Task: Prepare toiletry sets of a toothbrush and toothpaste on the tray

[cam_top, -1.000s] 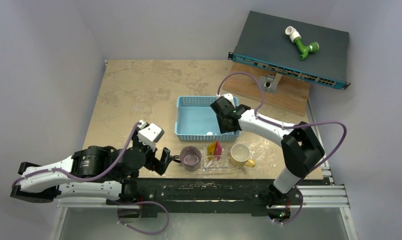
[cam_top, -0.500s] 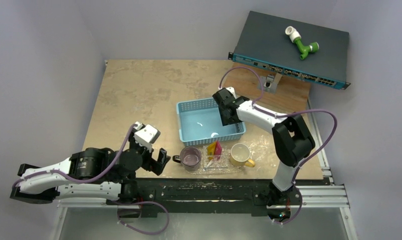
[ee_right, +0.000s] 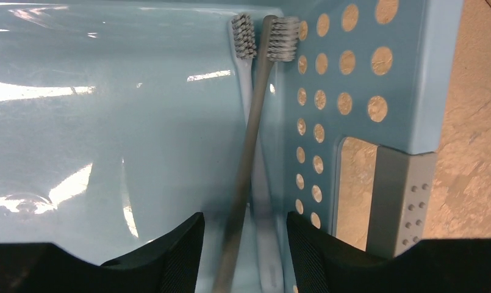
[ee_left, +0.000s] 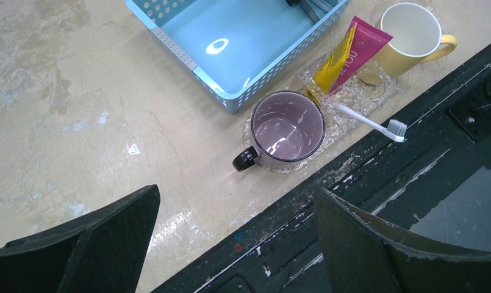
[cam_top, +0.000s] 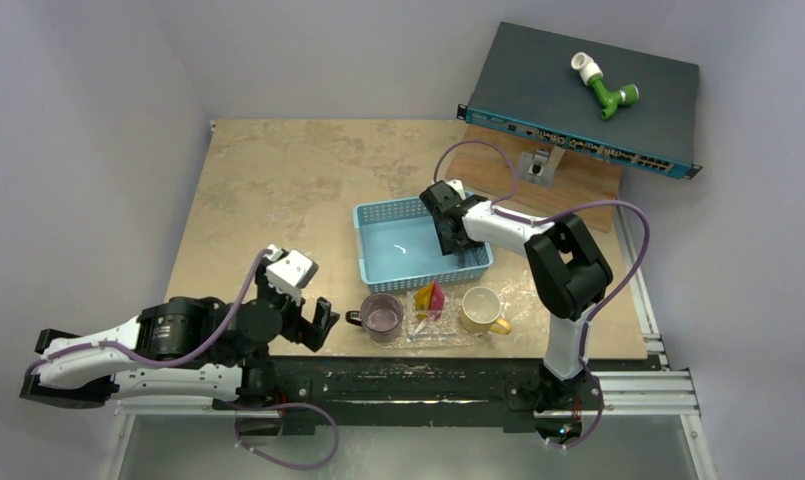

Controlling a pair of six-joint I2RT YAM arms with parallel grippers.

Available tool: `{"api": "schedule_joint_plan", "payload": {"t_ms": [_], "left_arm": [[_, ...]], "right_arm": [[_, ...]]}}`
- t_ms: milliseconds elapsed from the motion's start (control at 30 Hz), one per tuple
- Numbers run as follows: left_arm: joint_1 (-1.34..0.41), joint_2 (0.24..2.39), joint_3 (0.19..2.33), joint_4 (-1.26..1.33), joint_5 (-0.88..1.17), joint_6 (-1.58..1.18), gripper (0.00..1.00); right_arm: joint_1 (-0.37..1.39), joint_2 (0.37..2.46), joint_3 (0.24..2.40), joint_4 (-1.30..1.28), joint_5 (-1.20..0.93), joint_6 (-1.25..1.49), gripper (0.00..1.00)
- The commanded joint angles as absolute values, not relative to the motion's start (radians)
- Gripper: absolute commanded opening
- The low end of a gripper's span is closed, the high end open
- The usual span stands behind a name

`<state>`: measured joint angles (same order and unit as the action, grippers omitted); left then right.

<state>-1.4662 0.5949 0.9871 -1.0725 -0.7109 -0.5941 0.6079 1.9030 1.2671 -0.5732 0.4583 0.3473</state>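
Along the table's near edge lies the clear glittery tray [ee_left: 355,99]. On it lean a yellow toothpaste tube [ee_left: 333,62] and a pink one [ee_left: 366,46], and a white toothbrush [ee_left: 368,119] lies near its front rim. Two more toothbrushes lie inside the blue basket [ee_right: 139,122] against its wall, a grey one [ee_right: 255,131] crossing a white one [ee_right: 245,67]. My right gripper [ee_right: 243,259] is open low in the basket, its fingers straddling both handles without touching them. Left of the tray, my left gripper [ee_left: 240,244] hangs wide open over the table edge, holding nothing.
A purple mug [ee_left: 288,128] and a yellow mug [ee_left: 412,33] stand on the tray's two ends. The basket [cam_top: 418,245] sits just behind the tray. A dark network switch [cam_top: 583,100] with a green-and-white pipe fitting [cam_top: 603,88] rests at the back right.
My right gripper has moved lower at the basket's right end, and the basket has turned slightly. The left gripper has barely moved.
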Motion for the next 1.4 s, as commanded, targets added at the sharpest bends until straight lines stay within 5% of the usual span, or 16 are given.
{"api": "schedule_joint_plan", "payload": {"t_ms": [0,267,700,1367], "left_arm": [[-1.463,0.586,0.985,-1.068,-0.728,-0.619,0.96],[-1.463,0.596,0.982,-1.065,-0.729,-0.62,0.96],[-1.463,0.604,0.981,-1.067,-0.731,-0.622,0.96],[-1.463,0.625,0.979,-1.057,-0.735,-0.621,0.97]], "right_arm": [[0.604,1.924,1.278,-0.538,0.476,0.36,0.55],[0.603,1.938,1.256,-0.494,0.396,0.347,0.43],[0.605,1.948,1.231,-0.471,0.371,0.337,0.0],[0.606,1.743,1.204,-0.438,0.329,0.343,0.0]]}}
